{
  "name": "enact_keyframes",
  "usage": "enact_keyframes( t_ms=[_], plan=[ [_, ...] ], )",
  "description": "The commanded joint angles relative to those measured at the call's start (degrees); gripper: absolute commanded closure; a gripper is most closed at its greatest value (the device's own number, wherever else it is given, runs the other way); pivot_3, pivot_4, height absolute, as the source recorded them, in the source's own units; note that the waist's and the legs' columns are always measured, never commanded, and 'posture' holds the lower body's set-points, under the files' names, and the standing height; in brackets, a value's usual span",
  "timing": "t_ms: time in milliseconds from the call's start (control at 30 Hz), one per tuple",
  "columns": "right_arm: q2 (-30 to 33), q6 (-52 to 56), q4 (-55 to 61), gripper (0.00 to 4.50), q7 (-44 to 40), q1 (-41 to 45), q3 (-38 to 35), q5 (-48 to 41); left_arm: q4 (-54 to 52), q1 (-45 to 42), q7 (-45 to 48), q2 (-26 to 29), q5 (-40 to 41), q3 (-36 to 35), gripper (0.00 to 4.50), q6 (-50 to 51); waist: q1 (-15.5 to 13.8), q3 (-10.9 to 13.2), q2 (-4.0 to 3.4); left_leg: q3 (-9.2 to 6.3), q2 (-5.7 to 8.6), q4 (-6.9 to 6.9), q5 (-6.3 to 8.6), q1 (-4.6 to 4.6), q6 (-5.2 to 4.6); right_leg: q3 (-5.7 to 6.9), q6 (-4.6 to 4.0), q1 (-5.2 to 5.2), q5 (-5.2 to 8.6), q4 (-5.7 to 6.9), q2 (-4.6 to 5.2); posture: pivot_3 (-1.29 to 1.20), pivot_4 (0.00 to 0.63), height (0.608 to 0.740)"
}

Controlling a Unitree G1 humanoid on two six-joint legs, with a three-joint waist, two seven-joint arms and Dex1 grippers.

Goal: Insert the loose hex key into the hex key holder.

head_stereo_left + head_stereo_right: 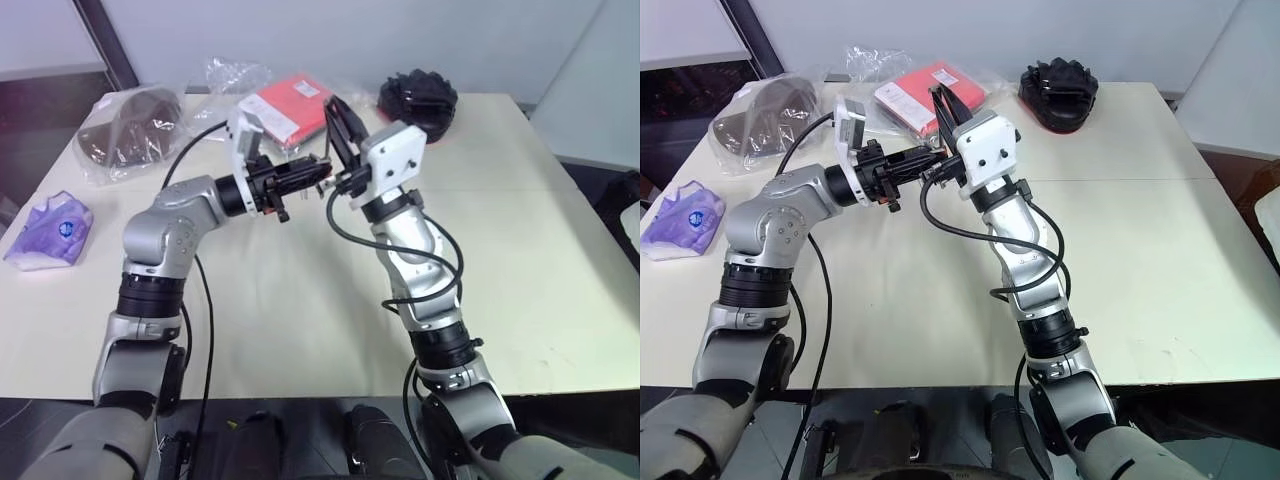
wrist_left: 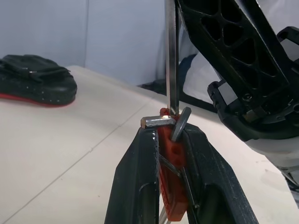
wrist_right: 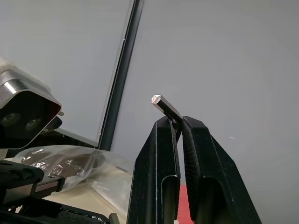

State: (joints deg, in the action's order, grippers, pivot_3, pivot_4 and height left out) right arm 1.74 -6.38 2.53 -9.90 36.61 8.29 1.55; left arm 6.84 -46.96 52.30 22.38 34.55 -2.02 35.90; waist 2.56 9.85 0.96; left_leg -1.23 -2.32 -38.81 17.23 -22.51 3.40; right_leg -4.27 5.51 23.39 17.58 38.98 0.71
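Orange-red hex key holder (image 2: 170, 177) sat pinched between the left fingers (image 2: 135, 186) above the desk (image 1: 300, 300); the right fingers (image 3: 159, 172) clamped the loose hex key (image 2: 171, 60), its tip touching the holder's top.

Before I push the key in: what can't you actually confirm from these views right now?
- Whether the loose hex key has entered a slot of the hex key holder: its tip is hidden behind the holder's short keys in the left wrist view.
- Most of the loose key in the right wrist view: the right hand covers its long part.
- The holder in the head views: too small between the left hand fingers.
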Motion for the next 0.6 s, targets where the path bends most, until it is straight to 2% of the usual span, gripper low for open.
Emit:
enact_keyframes(
  t_ms=[33, 600],
  plan=[
    [0.19, -0.69, 0.62, 4.48, 0.15, -0.91, -0.74, 0.01, -1.76, -1.96, -0.07, 0.21, 1.74, -2.61, 3.95, -0.56, 0.01, 0.00, 0.00, 0.00, 0.00, 0.00, 0.00, 0.00, 0.00, 0.00, 0.00, 0.00, 0.00, 0.00, 0.00, 0.00, 0.150, 0.740],
    [0.49, -1.88, -1.18, 4.48, 1.36, -0.72, -1.95, 0.17, -2.80, -1.41, 0.81, 0.87, 1.31, -1.88, 3.95, -0.30, 0.00, 0.01, -0.01, 0.00, 0.00, 0.00, 0.00, 0.00, 0.00, -0.01, 0.00, 0.01, 0.00, 0.00, 0.00, 0.00, 0.150, 0.740]
  ],
)
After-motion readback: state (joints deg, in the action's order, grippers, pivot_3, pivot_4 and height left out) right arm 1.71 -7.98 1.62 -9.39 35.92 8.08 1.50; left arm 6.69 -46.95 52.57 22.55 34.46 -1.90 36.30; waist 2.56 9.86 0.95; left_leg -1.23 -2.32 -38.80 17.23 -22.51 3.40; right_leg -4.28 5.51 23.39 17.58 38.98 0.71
